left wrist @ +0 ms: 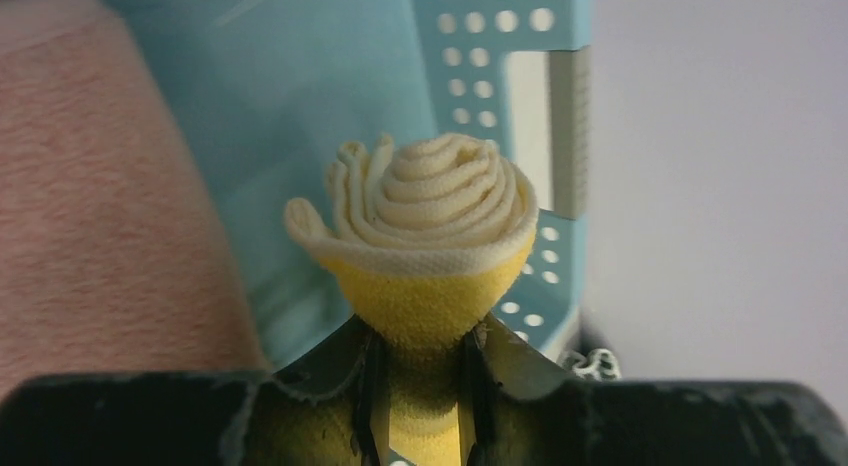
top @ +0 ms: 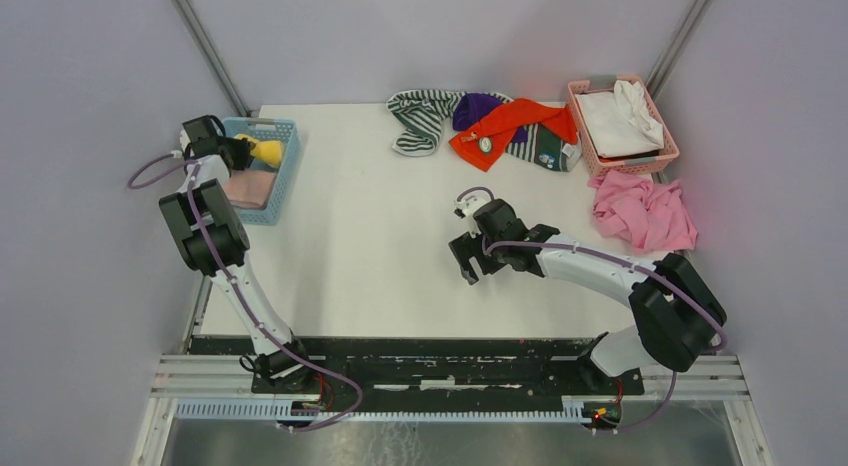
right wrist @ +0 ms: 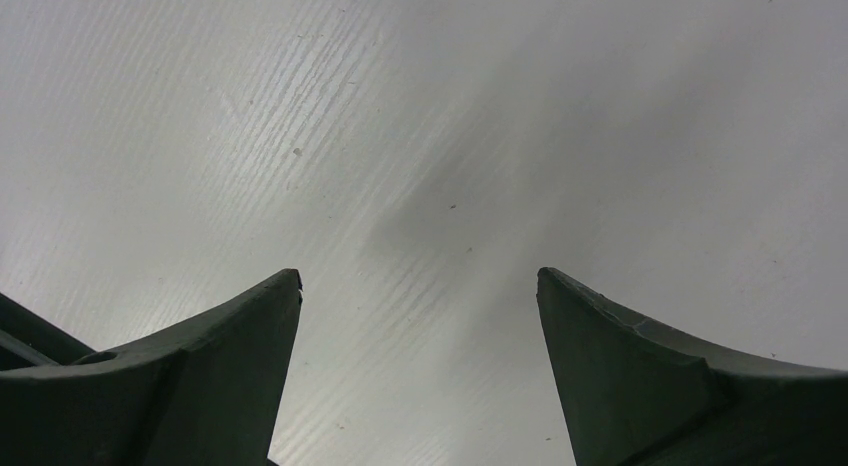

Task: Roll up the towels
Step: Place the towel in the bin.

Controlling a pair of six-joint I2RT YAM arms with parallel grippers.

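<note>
Snugly, left pincer (left wrist: pixel 424 371) grips rolled yellow towel (left wrist: pixel 440 201).

The yellow towel (left wrist: pixel 430 286) has a paler cream edge. The blue basket (left wrist: pixel 300 116) is dotted with holes. Other towels: striped towel (top: pixel 420 116) green-and-white, purple towel (top: pixel 474 108), orange-red towel (top: pixel 505 124), pink towel (top: pixel 645 211). The pink basket (top: pixel 630 166) holds white cloth (top: pixel 615 121). The table (top: pixel 380 246) is white.

A rolled yellow towel (left wrist: pixel 430 211) is soft, matt cloth with a fine woven rib. Beside it, a pink towel (left wrist: pixel 100 206) looks fuzzy, like terry. The blue basket (left wrist: pixel 500 56) is smooth, perforated plastic. The white table (right wrist: pixel 400 136) has a faint wood-like grain and a slight sheen. The right gripper (right wrist: pixel 419 276) has dark matt fingers (right wrist: pixel 200 376), seemingly plastic.
</note>
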